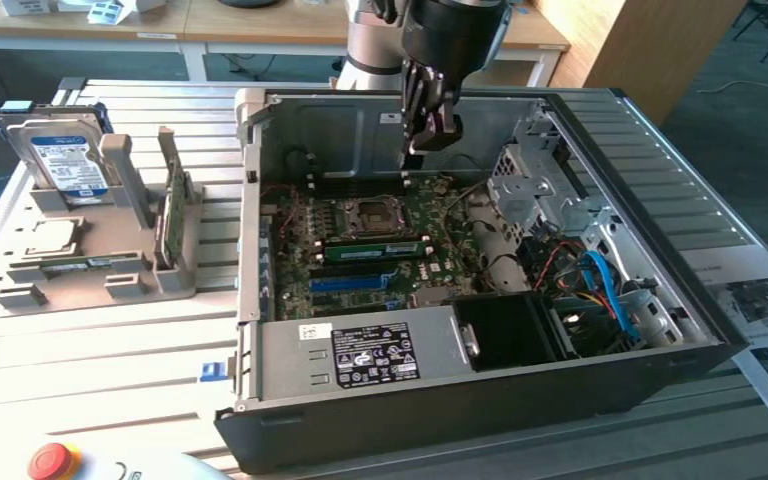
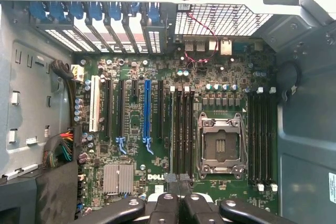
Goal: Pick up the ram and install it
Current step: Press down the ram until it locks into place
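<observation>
Pincer (image 1: pixel 434 133) hangs at upper centre of frame over open computer case (image 1: pixel 491 400), fingers drawn close together, nothing seen between them. Ram (image 1: pixel 376 248) stands on edge on motherboard (image 1: pixel 440 222), centre of frame, just below CPU socket (image 1: pixel 364 214), well apart from pincer. Case rests on slatted desk (image 1: pixel 91 350).

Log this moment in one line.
gripper: above open case | ram: on motherboard, beside CPU socket
</observation>
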You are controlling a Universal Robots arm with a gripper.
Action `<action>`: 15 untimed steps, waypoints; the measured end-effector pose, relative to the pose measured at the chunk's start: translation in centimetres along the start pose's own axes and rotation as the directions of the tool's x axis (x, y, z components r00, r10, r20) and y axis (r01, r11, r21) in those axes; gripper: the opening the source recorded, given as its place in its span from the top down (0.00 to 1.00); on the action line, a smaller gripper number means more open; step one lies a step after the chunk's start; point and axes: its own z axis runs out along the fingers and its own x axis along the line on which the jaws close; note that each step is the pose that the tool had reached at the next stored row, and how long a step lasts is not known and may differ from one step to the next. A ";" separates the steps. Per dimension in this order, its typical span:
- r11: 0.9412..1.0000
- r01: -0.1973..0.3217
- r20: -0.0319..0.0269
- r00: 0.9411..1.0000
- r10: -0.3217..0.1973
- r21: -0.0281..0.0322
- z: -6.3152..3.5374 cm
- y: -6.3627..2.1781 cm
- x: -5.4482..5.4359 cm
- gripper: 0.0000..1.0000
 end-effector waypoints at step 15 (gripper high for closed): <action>1.000 0.000 -0.002 1.000 0.000 0.024 0.02 0.39 -0.1 0.89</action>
